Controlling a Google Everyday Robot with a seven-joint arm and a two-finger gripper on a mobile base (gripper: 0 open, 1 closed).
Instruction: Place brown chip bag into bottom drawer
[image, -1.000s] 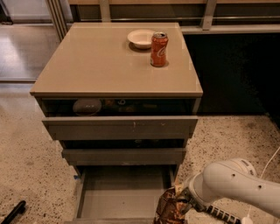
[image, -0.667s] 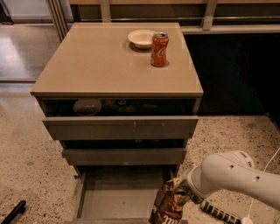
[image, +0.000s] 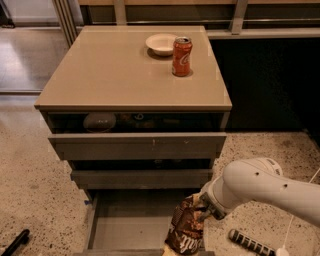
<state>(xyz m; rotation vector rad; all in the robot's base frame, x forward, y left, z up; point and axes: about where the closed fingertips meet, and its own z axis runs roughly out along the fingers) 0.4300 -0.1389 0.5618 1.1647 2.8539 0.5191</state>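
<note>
Brown chip bag (image: 185, 231) is hanging upright over the front right corner of the bottom drawer (image: 125, 225), white lettering showing near its lower end. Its lower end is sitting at the drawer's front edge; whether it is touching the edge is hard to tell.

Gripper (image: 206, 212) is sitting at the bag's upper right, jaws clamped on the crinkled top edge. White arm (image: 260, 187) is reaching in from the right, low over the floor.

Bottom drawer is standing pulled well out, grey floor showing bare to the left of the bag. Middle drawer (image: 142, 178) is sticking out a little above it. Top drawer (image: 137, 146) is sticking out slightly further, with a pale rounded object (image: 99, 121) lying in the dark gap at its left.

Desk (image: 110, 75) is carrying a white bowl (image: 161, 43) near its back edge and an orange soda can (image: 182, 56) standing upright just right of the bowl.

A ribbed black cylinder (image: 249, 243) is lying on the speckled terrazzo floor (image: 35, 185) under the arm. A black bar-like object (image: 15, 242) is poking in at bottom left.
</note>
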